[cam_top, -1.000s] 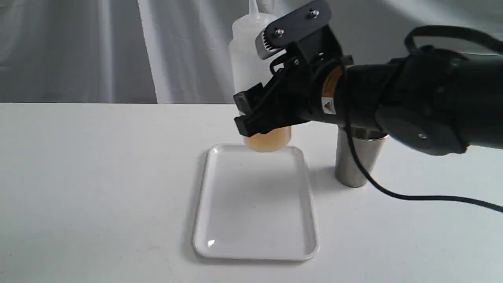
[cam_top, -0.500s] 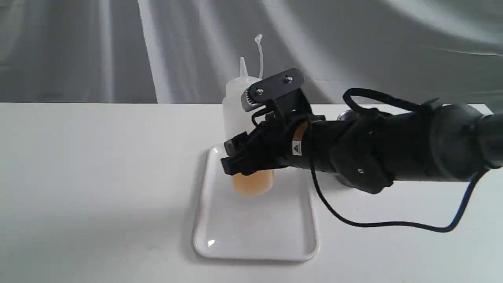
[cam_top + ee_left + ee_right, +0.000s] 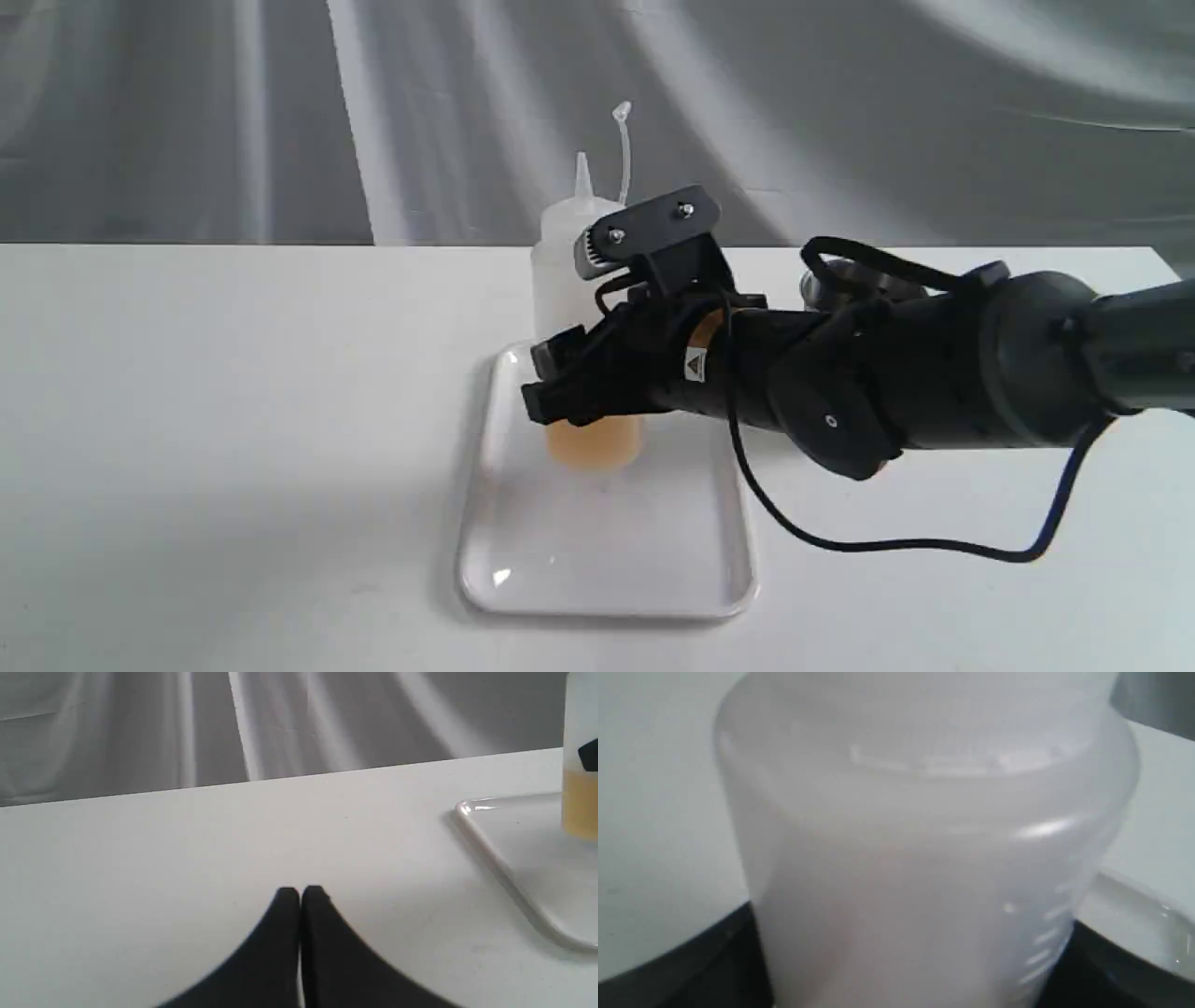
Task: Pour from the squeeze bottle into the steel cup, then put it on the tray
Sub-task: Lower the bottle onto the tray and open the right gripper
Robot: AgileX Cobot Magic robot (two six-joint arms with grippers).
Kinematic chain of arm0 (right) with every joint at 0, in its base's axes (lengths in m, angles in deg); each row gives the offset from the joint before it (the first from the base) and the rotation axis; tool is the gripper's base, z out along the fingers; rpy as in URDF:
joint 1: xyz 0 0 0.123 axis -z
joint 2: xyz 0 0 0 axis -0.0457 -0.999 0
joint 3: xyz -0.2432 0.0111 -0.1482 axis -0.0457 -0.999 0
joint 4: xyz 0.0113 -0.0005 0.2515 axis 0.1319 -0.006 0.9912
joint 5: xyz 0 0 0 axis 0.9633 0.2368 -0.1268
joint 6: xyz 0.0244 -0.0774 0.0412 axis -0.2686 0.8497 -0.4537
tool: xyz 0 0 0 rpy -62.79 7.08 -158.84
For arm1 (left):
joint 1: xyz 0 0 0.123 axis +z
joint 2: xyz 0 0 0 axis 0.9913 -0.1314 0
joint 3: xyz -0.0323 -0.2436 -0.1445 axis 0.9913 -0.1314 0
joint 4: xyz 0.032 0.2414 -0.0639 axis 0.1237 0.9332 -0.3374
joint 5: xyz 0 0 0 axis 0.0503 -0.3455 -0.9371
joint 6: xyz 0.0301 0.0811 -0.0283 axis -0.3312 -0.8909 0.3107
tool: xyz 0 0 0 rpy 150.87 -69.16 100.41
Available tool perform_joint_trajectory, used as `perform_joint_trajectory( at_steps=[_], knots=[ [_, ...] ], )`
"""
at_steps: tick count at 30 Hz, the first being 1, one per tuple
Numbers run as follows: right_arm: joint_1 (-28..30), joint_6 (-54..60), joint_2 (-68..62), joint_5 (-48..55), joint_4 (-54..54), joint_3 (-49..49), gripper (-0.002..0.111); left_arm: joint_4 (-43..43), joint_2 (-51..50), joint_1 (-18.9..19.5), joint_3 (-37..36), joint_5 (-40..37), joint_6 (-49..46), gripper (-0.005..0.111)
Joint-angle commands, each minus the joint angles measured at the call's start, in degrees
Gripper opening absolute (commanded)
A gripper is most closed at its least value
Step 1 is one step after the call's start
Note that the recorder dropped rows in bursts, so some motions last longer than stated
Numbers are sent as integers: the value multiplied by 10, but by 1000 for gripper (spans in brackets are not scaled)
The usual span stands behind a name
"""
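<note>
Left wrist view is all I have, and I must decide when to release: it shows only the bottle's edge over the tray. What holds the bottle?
Observer: The right gripper is closed around the middle of the squeeze bottle; the exterior view shows it.
Operator: Is the bottle upright?
Observer: Yes, upright, with its uncapped nozzle pointing up.
Operator: Where is the cup?
Observer: The steel cup is to the right of the tray, mostly hidden behind the right arm; only part of its rim shows.
</note>
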Motion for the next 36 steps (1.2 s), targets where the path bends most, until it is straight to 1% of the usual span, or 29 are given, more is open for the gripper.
perform_joint_trajectory(
  at_steps=[1, 5, 31, 34, 35, 36],
  knots=[
    [3, 20, -4, -29, 8, 4, 23, 0, 1, -3, -3, 4, 2, 0],
    [3, 50, -8, -31, 14, 4, 23, 0, 1, -3, -3, 4, 1, 0],
    [3, 50, -27, -22, 12, 1, 24, 0, 1, -3, -3, 4, 1, 0],
    [3, 50, -27, -16, 9, 1, 32, 0, 1, -3, -3, 4, 1, 0],
    [3, 50, -27, -11, 7, 1, 37, 0, 1, -3, -3, 4, 1, 0],
    [3, 50, -27, -7, 6, 1, 45, 0, 1, -3, -3, 4, 1, 0]
  ],
)
